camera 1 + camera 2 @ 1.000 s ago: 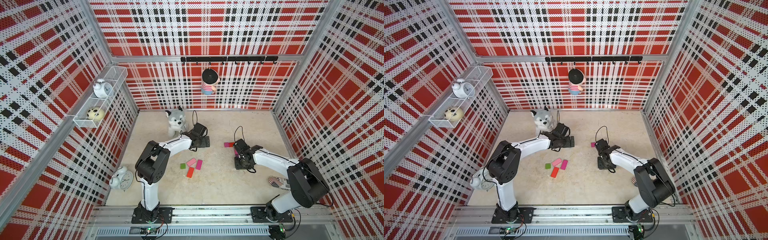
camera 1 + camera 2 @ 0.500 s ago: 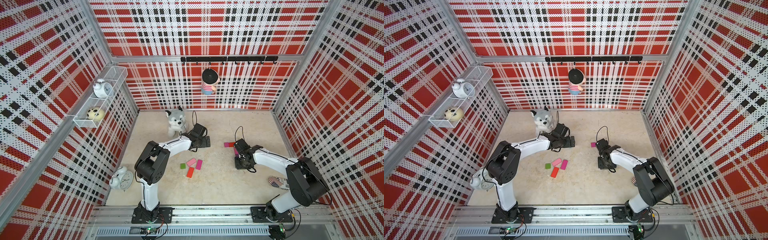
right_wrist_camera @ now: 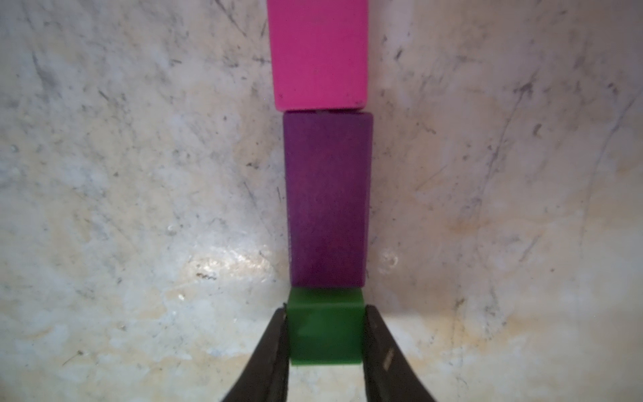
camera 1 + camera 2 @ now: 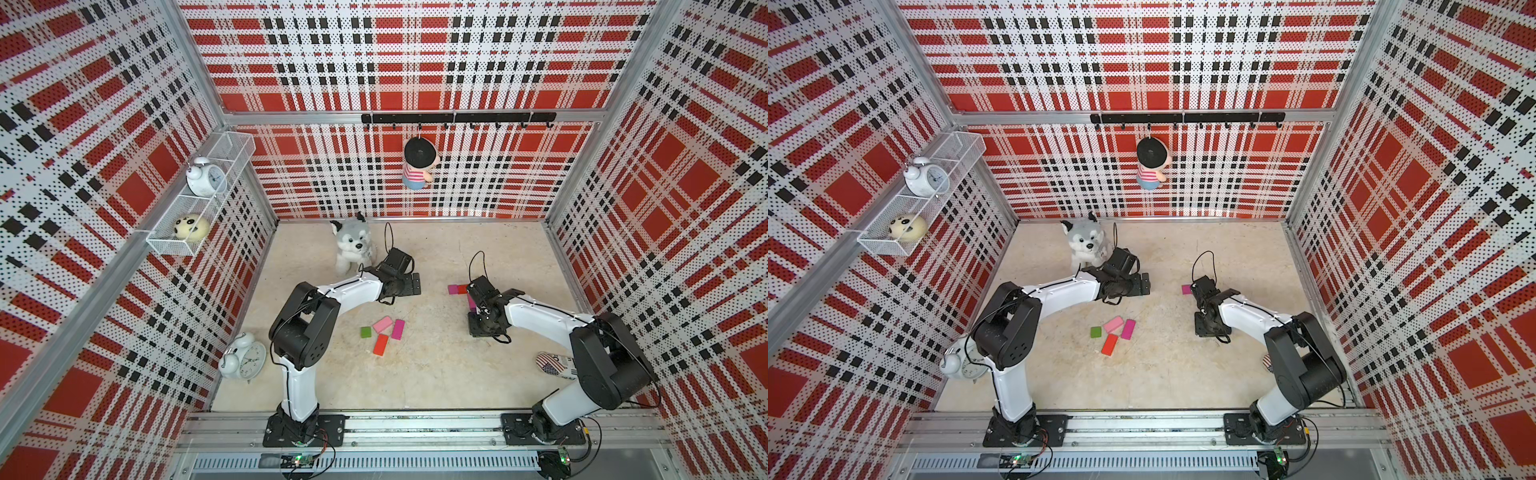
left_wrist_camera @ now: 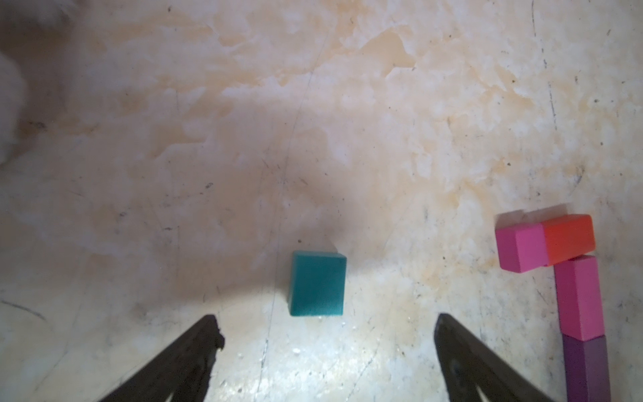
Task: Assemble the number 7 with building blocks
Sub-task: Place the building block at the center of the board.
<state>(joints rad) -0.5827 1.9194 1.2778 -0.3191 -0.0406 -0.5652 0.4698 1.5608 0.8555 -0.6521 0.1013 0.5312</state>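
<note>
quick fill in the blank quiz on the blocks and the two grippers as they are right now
1. The right gripper is shut on a ___ block.
2. That block touches the end of the ___ block.
3. The left gripper is open, with a ___ block just ahead of its fingers.
4. On the table between the two arms, ___ loose blocks lie in a cluster.

Missing words: green; purple; teal; four

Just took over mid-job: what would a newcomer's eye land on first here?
The loud red plaid walls, then the plush husky sitting near the back wall. Next, the right gripper shut on a green block at the purple block's end, and the left gripper open by a lone teal block.
</note>
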